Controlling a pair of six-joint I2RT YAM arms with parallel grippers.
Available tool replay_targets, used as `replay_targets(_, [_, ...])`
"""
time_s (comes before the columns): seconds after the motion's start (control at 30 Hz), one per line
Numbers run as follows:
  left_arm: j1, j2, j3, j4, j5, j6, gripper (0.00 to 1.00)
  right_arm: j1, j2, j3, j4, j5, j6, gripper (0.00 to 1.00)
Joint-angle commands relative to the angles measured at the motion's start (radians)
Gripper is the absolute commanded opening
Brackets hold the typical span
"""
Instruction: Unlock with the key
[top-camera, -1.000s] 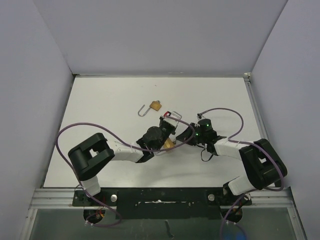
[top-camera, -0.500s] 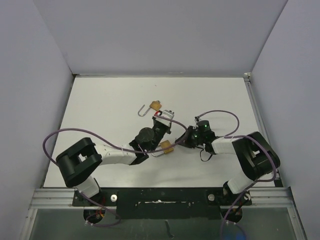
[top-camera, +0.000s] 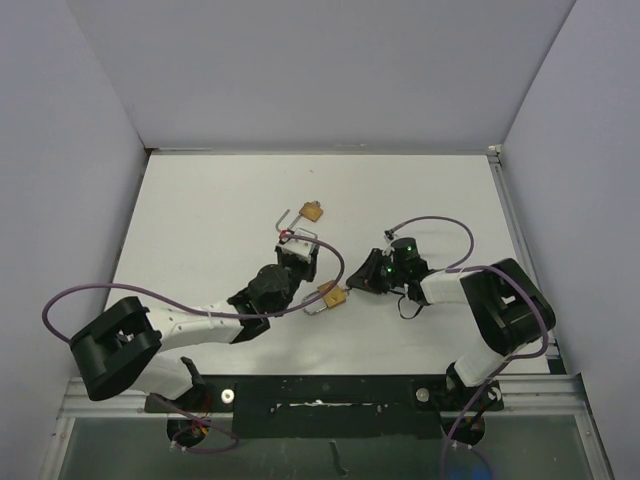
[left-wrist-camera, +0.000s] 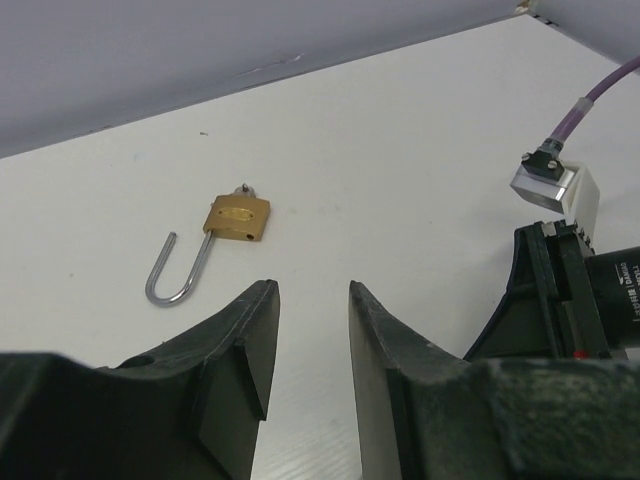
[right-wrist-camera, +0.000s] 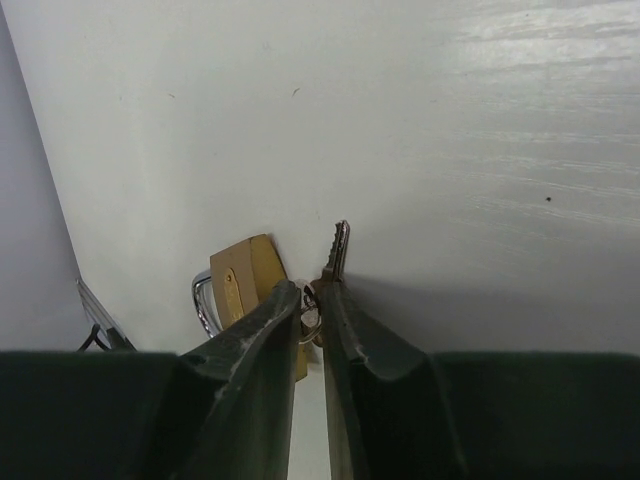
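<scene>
A brass padlock (top-camera: 333, 297) lies mid-table; in the right wrist view this padlock (right-wrist-camera: 245, 285) sits just left of my fingers, its shackle partly hidden. My right gripper (top-camera: 358, 284) (right-wrist-camera: 311, 291) is opening at the head of a silver key (right-wrist-camera: 339, 250), whose blade points free, away from the lock. A key ring (right-wrist-camera: 311, 322) shows between the fingers. My left gripper (top-camera: 296, 250) (left-wrist-camera: 312, 290) is open and empty, left of that padlock. A second brass padlock (top-camera: 312, 212) (left-wrist-camera: 237, 217) with an open shackle (left-wrist-camera: 180, 270) lies farther back.
Purple cables (top-camera: 440, 225) loop over the table beside both arms. The right arm's wrist camera (left-wrist-camera: 555, 185) stands close at the right of the left wrist view. White walls (top-camera: 320, 70) enclose the table at the back and sides.
My left gripper has moved away from the mid-table padlock and pulled back to the left. The padlock still lies on the table. My right gripper has stayed almost still at the key.
</scene>
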Motion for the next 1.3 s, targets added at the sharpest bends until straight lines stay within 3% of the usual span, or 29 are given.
replay_targets(0.0, [0.003,-0.085,-0.025,-0.059,-0.039,-0.05,0.33,0.001,0.007,0.039,0.034,-0.056,-0.019,0.2])
replay_targets(0.3, [0.003,-0.161,-0.093,-0.164,-0.05,-0.118,0.37,-0.007,-0.036,0.033,0.05,-0.047,-0.048,0.47])
replay_targets(0.4, [0.002,-0.188,-0.108,-0.218,-0.043,-0.135,0.39,-0.01,-0.079,0.038,0.007,-0.017,-0.086,0.52])
replay_targets(0.7, [0.0,-0.231,-0.147,-0.316,-0.015,-0.209,0.43,-0.016,-0.202,0.079,-0.169,0.085,-0.222,0.57])
replay_targets(0.87, [-0.001,-0.206,-0.148,-0.324,-0.006,-0.233,0.43,-0.004,-0.217,0.115,-0.257,0.097,-0.283,0.53])
replay_targets(1.0, [-0.002,-0.181,-0.148,-0.333,0.0,-0.254,0.44,0.053,-0.243,0.137,-0.31,0.161,-0.346,0.53])
replay_targets(1.2, [0.006,-0.218,-0.156,-0.393,-0.026,-0.309,0.45,0.184,-0.275,0.22,-0.446,0.327,-0.523,0.63])
replay_targets(1.27, [0.018,-0.251,-0.16,-0.424,-0.025,-0.324,0.5,0.21,-0.27,0.25,-0.48,0.348,-0.569,0.66])
